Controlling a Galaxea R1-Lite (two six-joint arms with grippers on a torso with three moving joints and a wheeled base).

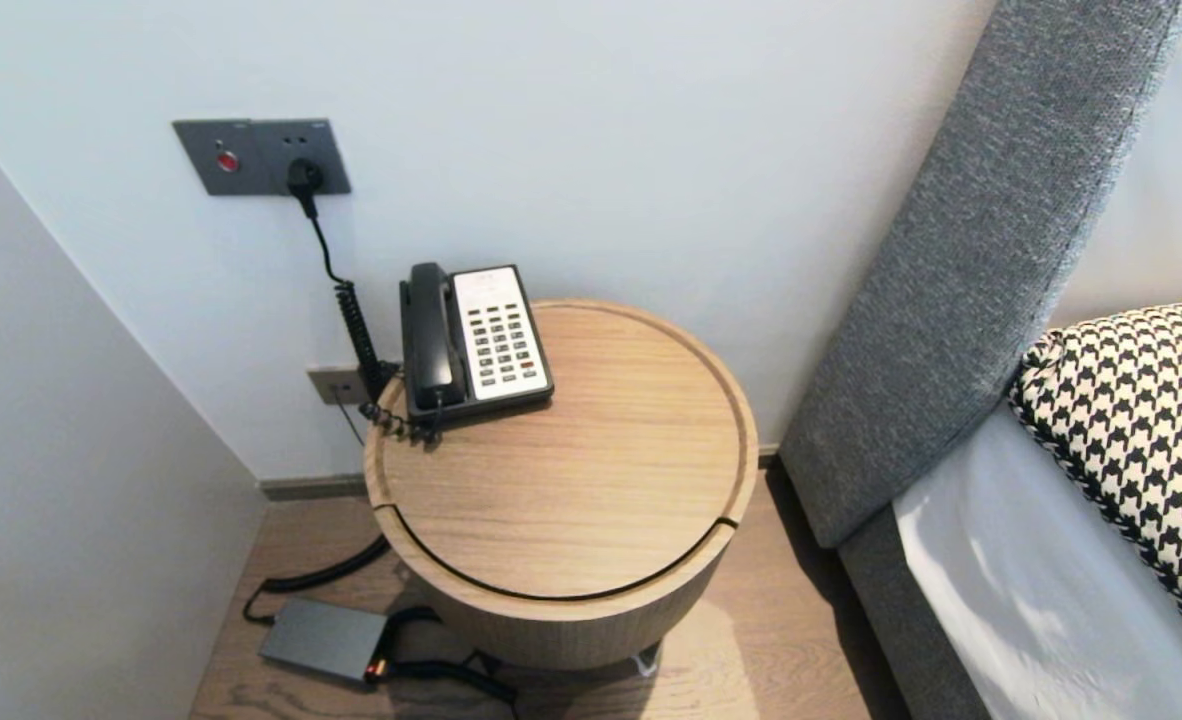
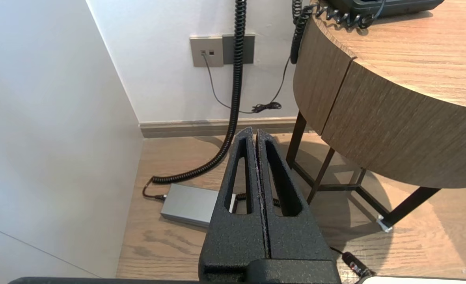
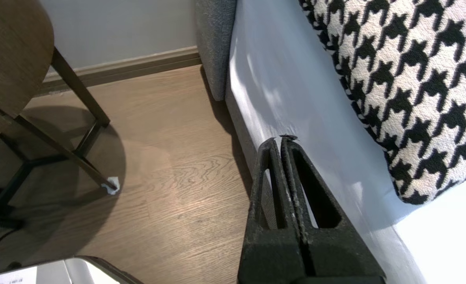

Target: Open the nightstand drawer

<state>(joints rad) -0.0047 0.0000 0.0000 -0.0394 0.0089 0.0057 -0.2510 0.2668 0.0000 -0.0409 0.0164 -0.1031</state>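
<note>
1. Left pincer point(image 2: 255, 132): fingers pressed flat together, gripping nothing. It hangs low over the floor point(image 2: 170, 244), beside the counter point(image 2: 394, 130).
2. Right pincer point(image 3: 278, 139): likewise closed and empty. Its tips line up with the side of the bed sheet point(image 3: 296, 98); whether they touch it cannot be told.
3. Both pincers show in their wrist views alone.
4. Power brick point(image 2: 189, 204): a flat grey box lying on the floor just beyond the left pincer, near the side wall. The head view adds a small lit spot at its cable end.
5. Coiled cable point(image 2: 233, 98): runs from the floor by the brick up the wall.
6. Houndstooth pillow point(image 3: 406, 79): lies on the bed, just past the right pincer.
7. The counter's top has a raised rim. The telephone point(image 1: 473, 340) sits inside it at the far left edge, handset on the cradle, against the wall.
8. Clearer in the wrist views: the counter's dark metal legs, one with a white foot pad point(image 3: 112, 185), and a low wall outlet point(image 2: 206, 51) with a thin wire.
9. Head view only: the upper socket plate point(image 1: 261, 155) with a black plug in it, and the upper part of the grey headboard point(image 1: 981, 250) at far right.
</note>
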